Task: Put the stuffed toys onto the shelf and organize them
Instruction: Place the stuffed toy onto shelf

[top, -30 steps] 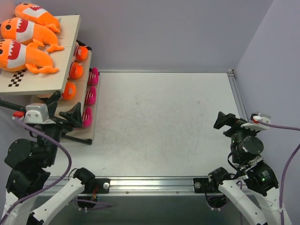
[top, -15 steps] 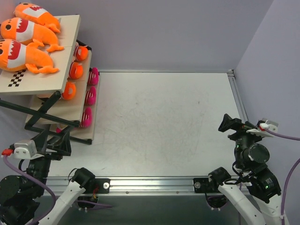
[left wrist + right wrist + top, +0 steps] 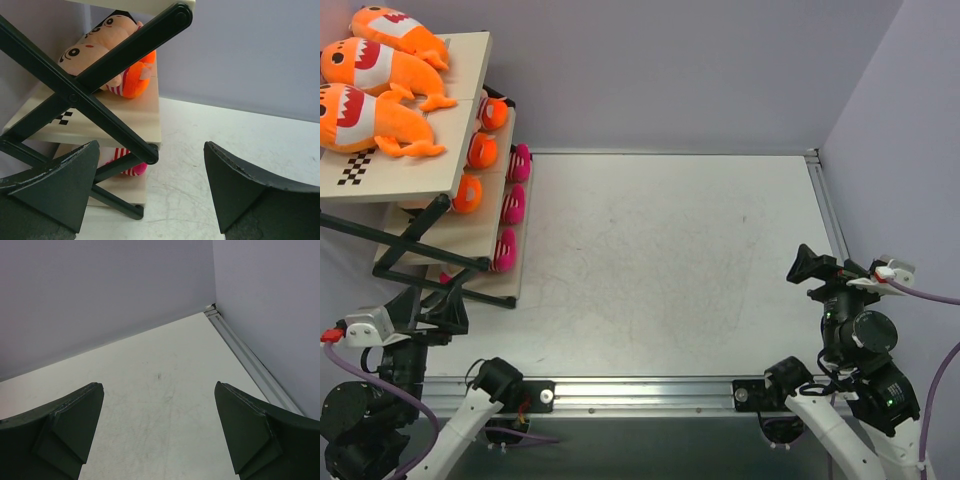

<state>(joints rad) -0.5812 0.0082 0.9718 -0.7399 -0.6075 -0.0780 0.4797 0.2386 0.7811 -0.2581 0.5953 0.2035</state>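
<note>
Well, all the stuffed toys (image 3: 512,205) I could see sat on the shelf (image 3: 465,60), sharks (image 3: 365,115) on top, none on the desk (image 3: 670,260). My left hand (image 3: 150,150) and right hand (image 3: 158,390) hung wide, empty; the job looked finished.

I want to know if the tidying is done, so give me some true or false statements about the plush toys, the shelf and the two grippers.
Three orange plush sharks lie on the top board of the cream-and-black tiered shelf. True.
The right gripper holds a shark. False: it is open and empty.
A pink plush toy lies on the white table. False: the pink plush toys sit on the shelf's lowest board.
The left gripper is open. True.
</note>
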